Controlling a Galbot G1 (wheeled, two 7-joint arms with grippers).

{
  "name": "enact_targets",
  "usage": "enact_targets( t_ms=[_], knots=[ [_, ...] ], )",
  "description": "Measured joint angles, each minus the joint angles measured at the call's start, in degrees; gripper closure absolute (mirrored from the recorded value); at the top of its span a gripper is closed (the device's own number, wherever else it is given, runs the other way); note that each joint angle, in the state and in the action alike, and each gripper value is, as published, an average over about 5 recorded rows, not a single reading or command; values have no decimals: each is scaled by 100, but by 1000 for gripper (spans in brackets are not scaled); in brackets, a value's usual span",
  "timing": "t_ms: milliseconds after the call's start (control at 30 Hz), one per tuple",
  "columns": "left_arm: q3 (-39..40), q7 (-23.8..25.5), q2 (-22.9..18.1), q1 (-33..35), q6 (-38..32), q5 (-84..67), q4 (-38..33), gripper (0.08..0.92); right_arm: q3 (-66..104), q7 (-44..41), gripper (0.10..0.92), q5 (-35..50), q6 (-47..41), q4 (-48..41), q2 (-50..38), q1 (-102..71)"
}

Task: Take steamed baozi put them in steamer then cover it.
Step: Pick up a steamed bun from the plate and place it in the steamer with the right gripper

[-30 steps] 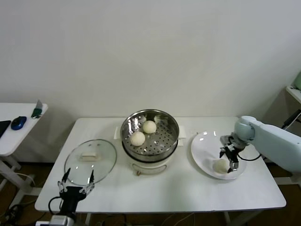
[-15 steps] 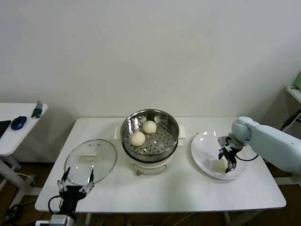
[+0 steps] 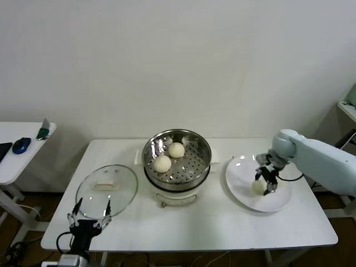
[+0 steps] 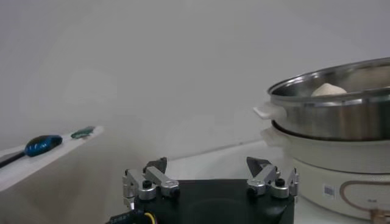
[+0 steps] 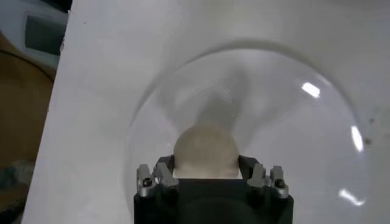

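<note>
The steel steamer [image 3: 197, 167] stands on its white pot base at the table's middle. Two cream-white baozi [image 3: 177, 149] lie on its perforated floor, and a pale shape shows at the far wall. My right gripper [image 3: 261, 179] is over the white plate [image 3: 242, 192], shut on another baozi [image 3: 257, 187]. In the right wrist view the fingers [image 5: 163, 167] press both sides of this baozi [image 5: 205, 146]. The glass cover [image 3: 125, 194] with its cream handle lies flat on the table to the left of the steamer. My left gripper [image 3: 89, 214] is open and empty at the cover's front rim.
A side table with a blue mouse [image 3: 21, 145] stands at the far left. The left wrist view shows the steamer wall [image 4: 341, 112] with a baozi top [image 4: 329, 90] above its rim. The table's front edge runs just behind my left gripper.
My right gripper has closed on the baozi on the plate and moved it up and towards the steamer. The left arm has not moved.
</note>
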Motion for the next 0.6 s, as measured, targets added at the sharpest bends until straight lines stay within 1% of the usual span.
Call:
enact_targets(
  t_ms=[367,600],
  knots=[
    [15,-3,4,81,-9,32,-63,177,-1001,-165,337,65,1392,275,661,1974],
    [3,-15,2,164,-20,11,-82,177,-1163,-212,332,-26,2202,479,1313,2623]
  ],
)
